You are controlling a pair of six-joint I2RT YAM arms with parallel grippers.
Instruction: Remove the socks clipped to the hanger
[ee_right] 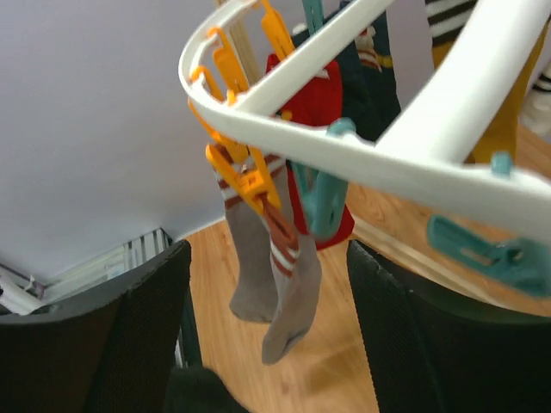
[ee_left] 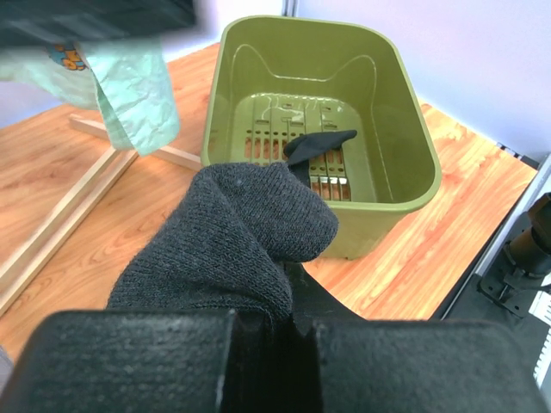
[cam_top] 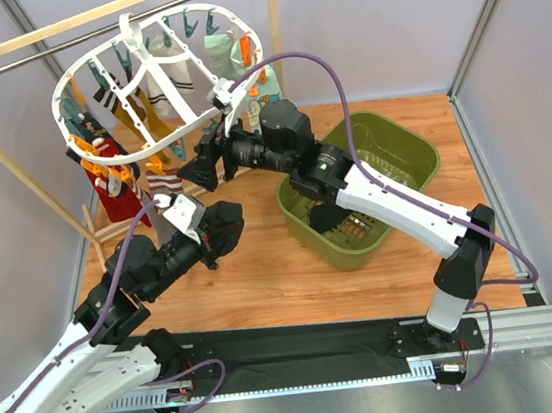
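Note:
The white oval hanger (cam_top: pixel 127 59) hangs from the rail at the upper left, with several socks on orange and teal clips. My left gripper (cam_top: pixel 220 228) is shut on a dark grey sock (ee_left: pixel 232 241) and holds it above the table, left of the green bin (ee_left: pixel 405 129). A black sock (ee_left: pixel 317 144) lies in the bin. My right gripper (cam_top: pixel 198 168) is open under the hanger's near rim (ee_right: pixel 344 159). A grey sock with red stripes (ee_right: pixel 288 292) hangs from an orange clip (ee_right: pixel 245 181) beyond its fingertips, untouched. A red sock (ee_right: pixel 314 103) hangs behind.
A wood and metal rail frame (cam_top: pixel 8 159) carries the hanger; its wooden foot (ee_left: pixel 60 232) lies on the table. A mint green printed sock (ee_left: pixel 129 90) hangs near the bin. Grey walls close in at both sides.

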